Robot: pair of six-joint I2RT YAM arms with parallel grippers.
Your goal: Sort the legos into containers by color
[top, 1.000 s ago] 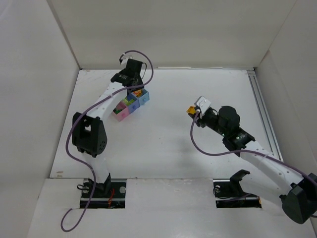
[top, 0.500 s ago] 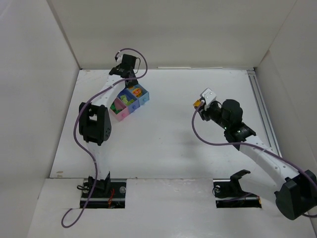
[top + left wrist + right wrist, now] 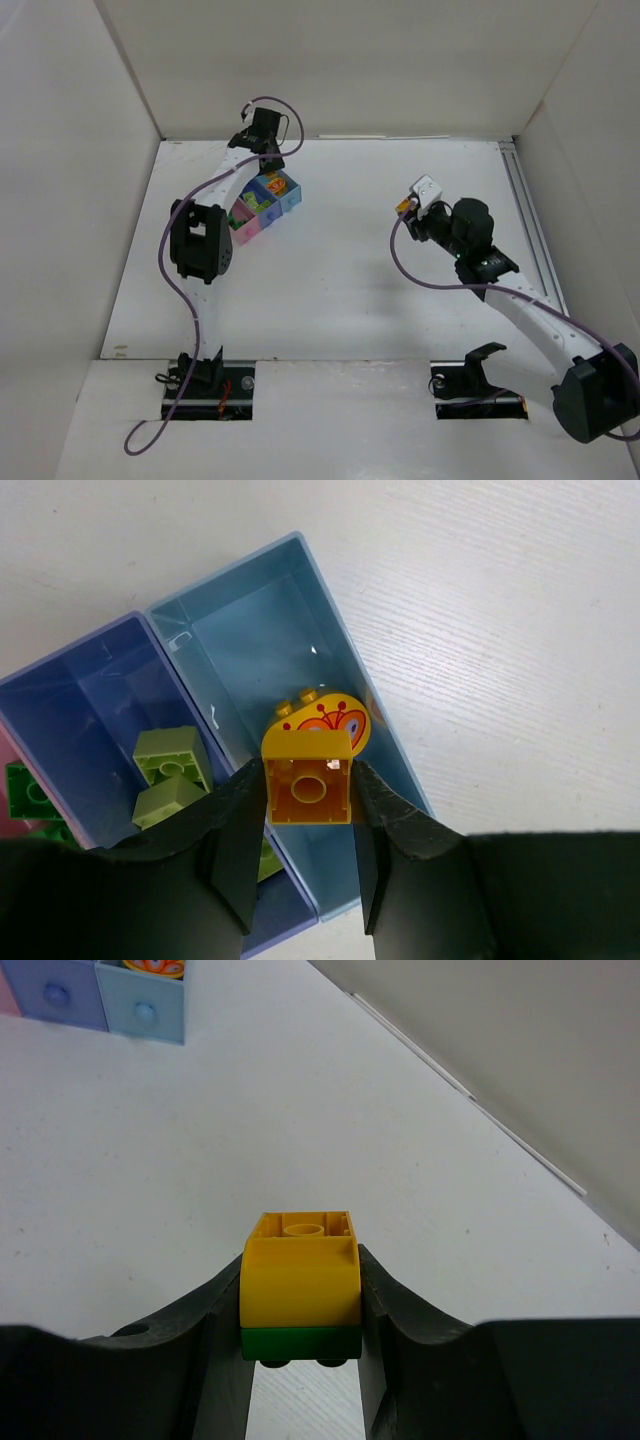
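An orange-yellow brick [image 3: 306, 785], its hollow underside toward the wrist camera, is pinched between the fingers of the left claw [image 3: 307, 815], which press on both its sides. Just behind it is a yellow rounded face with a red print [image 3: 338, 725]; I cannot tell whether that is part of the same brick. Both are over the light blue compartment [image 3: 290, 610] of the tray [image 3: 291, 200]. In the adjoining darker blue compartment [image 3: 70, 710], at least 3 lime bricks [image 3: 170, 758] show. A dark green brick [image 3: 25, 795] lies in the pink compartment [image 3: 245, 231]. Well apart to the right, the right claw [image 3: 300, 1305] grips a yellow brick [image 3: 300, 1275] joined to a green brick [image 3: 300, 1342], above the white tabletop [image 3: 150, 1160].
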